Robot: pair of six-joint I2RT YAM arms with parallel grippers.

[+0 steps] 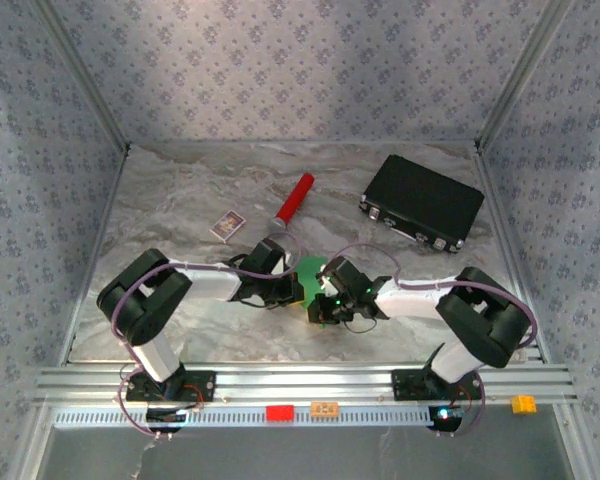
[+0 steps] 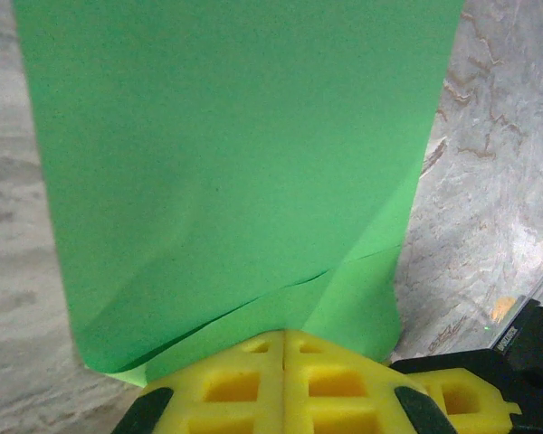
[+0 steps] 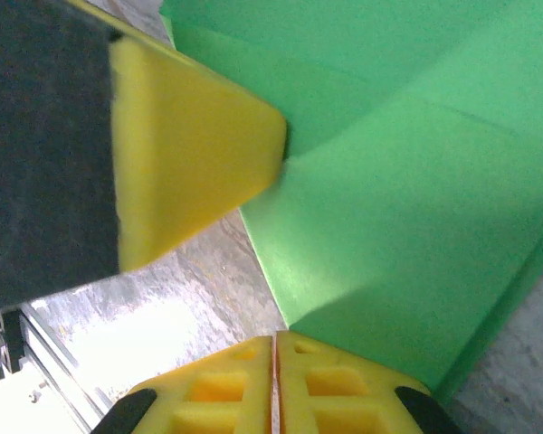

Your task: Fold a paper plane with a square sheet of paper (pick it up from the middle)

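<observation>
Overhead view of a grey marble table point(image 1: 180, 190) walled in by patterned panels. Two black-and-white robot arms reach in from a metal rail point(image 1: 310, 385) at 6 o'clock, and their grippers meet near the table's centre.

The largest loose object is a black case point(image 1: 421, 202), lying at about 2 o'clock from the meeting point and well clear of it. A red cylinder point(image 1: 294, 199) lies at 12 o'clock, its long axis tilted toward 1 o'clock. A small printed card point(image 1: 227, 225) sits at 10 o'clock. Three small blocks rest on the rail: red point(image 1: 279, 412), orange point(image 1: 325, 408) and yellow point(image 1: 523, 404).

The square sheet of paper point(image 1: 310, 270), bright green and partly folded, sits between the two grippers, which cover much of it from above, so its long axis cannot be read in this view.

In the left wrist view, the left gripper point(image 2: 283, 339) has its yellow fingers pressed together on the paper's near end. The sheet point(image 2: 235, 163) runs away from the fingertips, long axis from 6 to 12 o'clock, with a crease slanting across its lower part. It hides most of the table beyond.

In the right wrist view, the right gripper point(image 3: 273, 339) has its fingers slightly open at a corner of the sheet point(image 3: 407, 226). The paper spreads toward 1 o'clock with overlapping folded layers. One yellow finger point(image 3: 195, 149) of the left gripper touches the paper at 10 o'clock.
</observation>
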